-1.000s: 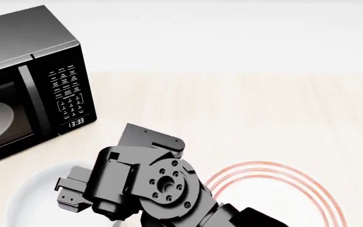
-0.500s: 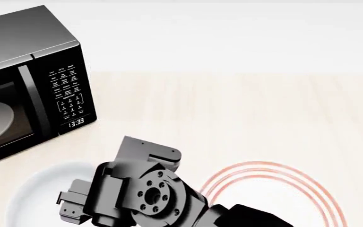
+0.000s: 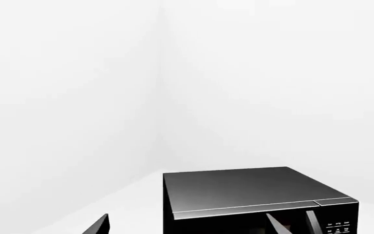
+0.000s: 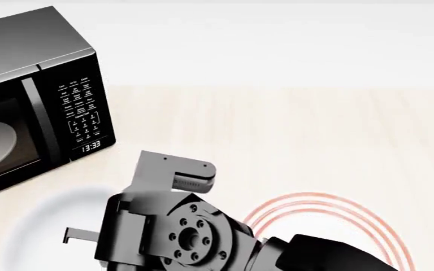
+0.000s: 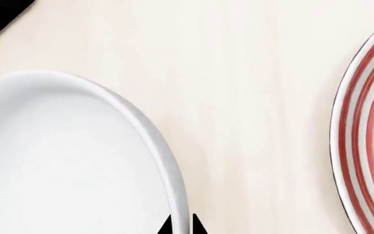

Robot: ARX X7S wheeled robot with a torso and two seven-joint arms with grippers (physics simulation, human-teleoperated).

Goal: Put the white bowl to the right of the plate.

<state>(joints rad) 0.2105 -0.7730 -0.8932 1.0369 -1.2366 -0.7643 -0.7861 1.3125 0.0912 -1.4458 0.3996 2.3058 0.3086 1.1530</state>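
Observation:
The white bowl sits on the pale wooden table, left of the plate with red rings; a strip of bare table lies between them. My right gripper has one fingertip on each side of the bowl's thick rim, on the side nearest the plate, and is shut on it. In the head view my right arm's wrist covers much of the bowl, and the plate shows at the lower right. My left gripper is open and empty, raised and facing the microwave.
A black microwave stands at the table's back left, close behind the bowl, with a pale dish behind its door. It also shows in the left wrist view. Bare wooden tabletop stretches behind and right of the plate.
My right wrist has turned and dropped lower in the head view. The bowl's outline now looks larger and softer than before.

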